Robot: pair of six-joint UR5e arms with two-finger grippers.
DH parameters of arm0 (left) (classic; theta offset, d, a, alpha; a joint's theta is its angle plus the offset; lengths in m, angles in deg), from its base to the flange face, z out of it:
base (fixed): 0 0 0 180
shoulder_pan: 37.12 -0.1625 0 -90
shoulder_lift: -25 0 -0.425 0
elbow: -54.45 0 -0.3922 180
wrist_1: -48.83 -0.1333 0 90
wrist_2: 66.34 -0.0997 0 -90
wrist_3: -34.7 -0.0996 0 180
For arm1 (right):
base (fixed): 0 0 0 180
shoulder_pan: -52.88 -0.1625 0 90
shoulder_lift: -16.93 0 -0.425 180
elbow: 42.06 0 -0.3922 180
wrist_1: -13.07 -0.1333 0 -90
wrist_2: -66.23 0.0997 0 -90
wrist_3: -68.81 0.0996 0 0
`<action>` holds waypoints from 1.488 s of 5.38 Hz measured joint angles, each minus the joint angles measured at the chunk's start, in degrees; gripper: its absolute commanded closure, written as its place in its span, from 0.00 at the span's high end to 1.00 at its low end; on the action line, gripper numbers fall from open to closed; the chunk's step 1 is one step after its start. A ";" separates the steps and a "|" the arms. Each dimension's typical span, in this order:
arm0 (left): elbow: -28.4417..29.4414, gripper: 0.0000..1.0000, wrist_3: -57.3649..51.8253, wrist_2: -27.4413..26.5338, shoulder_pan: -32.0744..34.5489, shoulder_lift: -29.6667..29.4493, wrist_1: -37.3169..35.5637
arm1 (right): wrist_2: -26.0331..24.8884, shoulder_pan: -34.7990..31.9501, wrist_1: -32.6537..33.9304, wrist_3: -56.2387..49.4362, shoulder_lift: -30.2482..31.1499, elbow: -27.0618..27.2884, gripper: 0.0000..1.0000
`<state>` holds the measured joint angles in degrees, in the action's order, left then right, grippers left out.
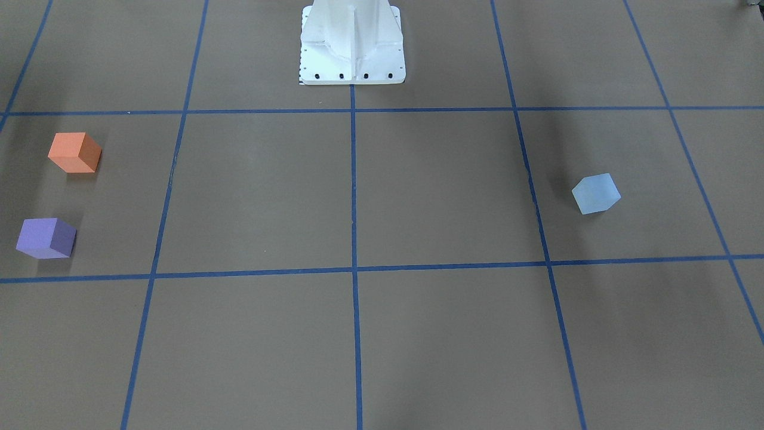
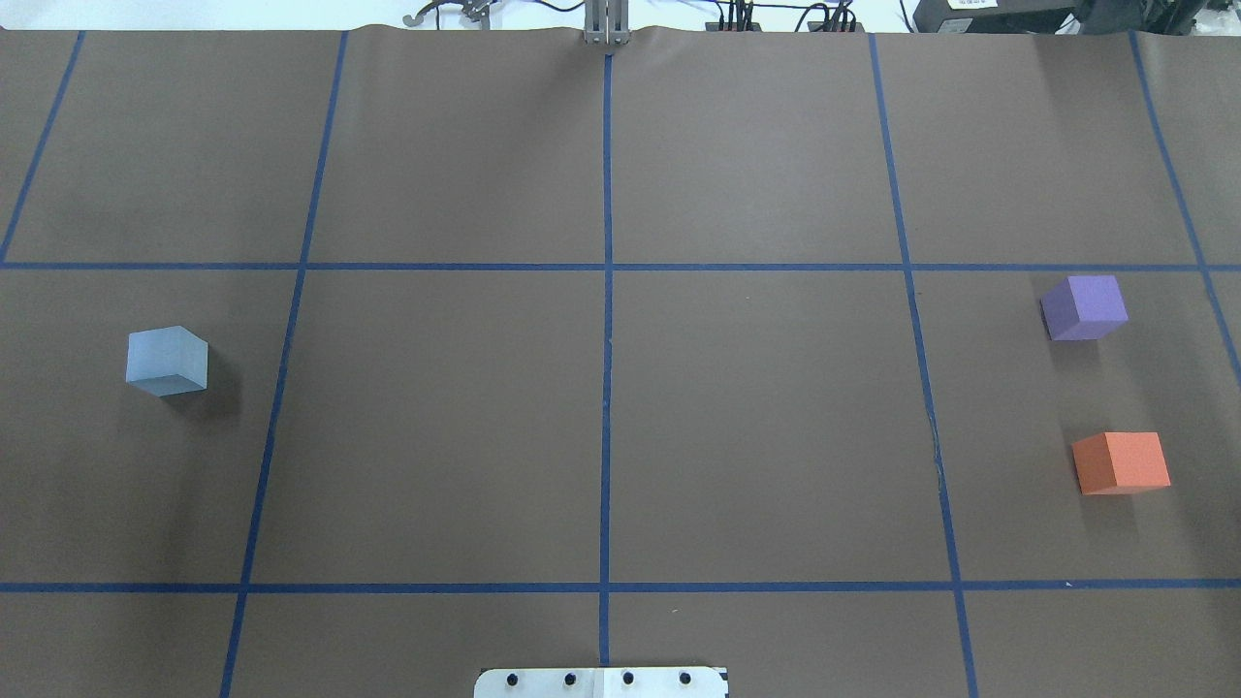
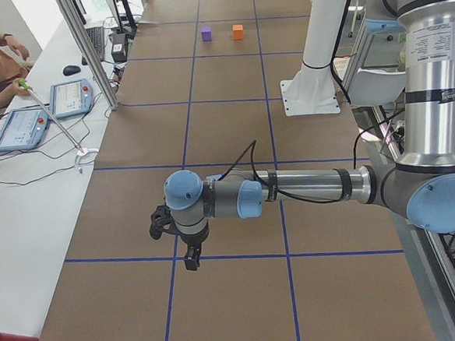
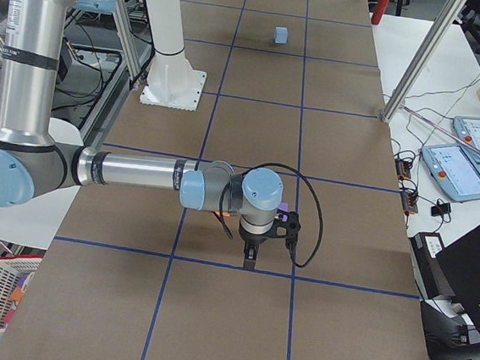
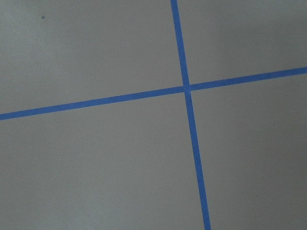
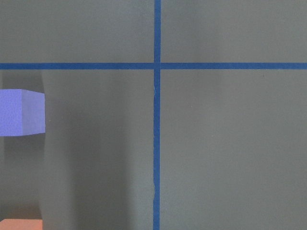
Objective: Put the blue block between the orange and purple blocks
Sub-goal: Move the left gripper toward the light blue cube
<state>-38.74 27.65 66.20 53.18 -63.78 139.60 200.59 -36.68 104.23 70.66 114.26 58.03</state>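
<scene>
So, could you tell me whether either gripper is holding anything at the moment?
Nothing is held: the blue block, orange block and purple block all sit free on the table.

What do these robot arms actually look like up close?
The left arm and right arm match: silver metal tubes joined by rounded elbows with pale blue caps. A thin black cable loops along each forearm to a small black end effector, left end effector and right end effector.

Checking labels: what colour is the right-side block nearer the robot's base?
It is the orange block, best seen in the overhead exterior view.
</scene>
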 measured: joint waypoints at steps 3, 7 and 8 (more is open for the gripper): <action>-1.03 1.00 0.34 0.05 -1.09 -0.50 2.61 | 0.81 0.00 -2.13 0.25 0.19 -0.11 1.00; -11.55 1.00 18.63 2.41 -10.36 -1.85 4.08 | 1.43 0.00 -2.27 0.18 0.23 -0.16 1.00; -13.74 1.00 30.39 1.80 -15.21 -1.81 5.37 | 1.44 0.00 -2.26 0.18 0.21 -0.16 1.00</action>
<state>-52.47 58.04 68.00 37.97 -65.59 144.97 202.02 -36.68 101.97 70.84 114.47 57.87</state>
